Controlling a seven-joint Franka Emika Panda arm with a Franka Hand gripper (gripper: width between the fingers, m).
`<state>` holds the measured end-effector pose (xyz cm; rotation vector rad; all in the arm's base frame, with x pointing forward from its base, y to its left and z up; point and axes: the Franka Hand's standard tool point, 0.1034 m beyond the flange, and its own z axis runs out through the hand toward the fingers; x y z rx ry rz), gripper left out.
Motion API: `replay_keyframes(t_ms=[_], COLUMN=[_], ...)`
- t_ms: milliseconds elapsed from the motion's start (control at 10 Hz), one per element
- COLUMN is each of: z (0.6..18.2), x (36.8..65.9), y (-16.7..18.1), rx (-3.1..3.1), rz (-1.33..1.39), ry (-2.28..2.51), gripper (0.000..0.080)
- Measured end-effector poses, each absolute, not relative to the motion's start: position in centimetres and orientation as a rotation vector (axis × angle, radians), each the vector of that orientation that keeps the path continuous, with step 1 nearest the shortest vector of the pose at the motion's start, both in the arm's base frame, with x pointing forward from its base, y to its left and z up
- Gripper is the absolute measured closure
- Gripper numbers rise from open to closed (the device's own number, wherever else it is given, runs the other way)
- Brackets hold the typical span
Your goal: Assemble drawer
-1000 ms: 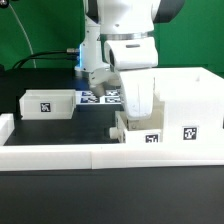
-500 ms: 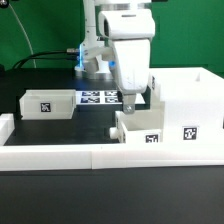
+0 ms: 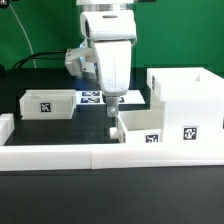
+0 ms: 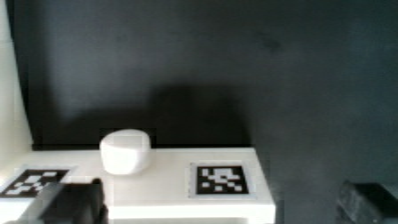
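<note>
The big white open-fronted shell (image 3: 186, 98) stands at the exterior view's right. One knobbed tray (image 3: 140, 128) sits right against its left side, with a tag on its front. The second tray (image 3: 47, 103) stands apart at the left. My gripper (image 3: 111, 108) hangs just left of the near tray's left end, close above the table. In the wrist view the tray's knob (image 4: 125, 152) and one of its two tags lie between my spread dark fingers (image 4: 64, 205). My gripper (image 4: 214, 208) is open and holds nothing.
The marker board (image 3: 92, 97) lies flat behind the gripper, between the two trays. A long low white border wall (image 3: 90, 154) runs along the front, with a raised end at the left (image 3: 5, 128). The table top is black.
The arm has swung from over the near tray toward the exterior view's left, and the gripper now hangs beside the tray's left end. The tray and shell have not moved.
</note>
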<state>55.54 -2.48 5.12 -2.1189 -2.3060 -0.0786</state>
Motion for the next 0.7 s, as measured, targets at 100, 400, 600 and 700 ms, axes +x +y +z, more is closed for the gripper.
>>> replay_keyframes(t_ms=[100,400,600,700], z=[4.0,2.3,1.3,1.2], x=[55.2,54.9,54.1,54.1], y=[-3.6,-6.3,-6.3,-5.7], rx=[-2.089,-2.002,-1.957,-1.981], rz=[-0.099,-0.183,-0.23,-0.232], ry=[-2.286,-2.217,-2.163,-2.127], gripper=[0.0151,0.0151,0.0151,0.0151])
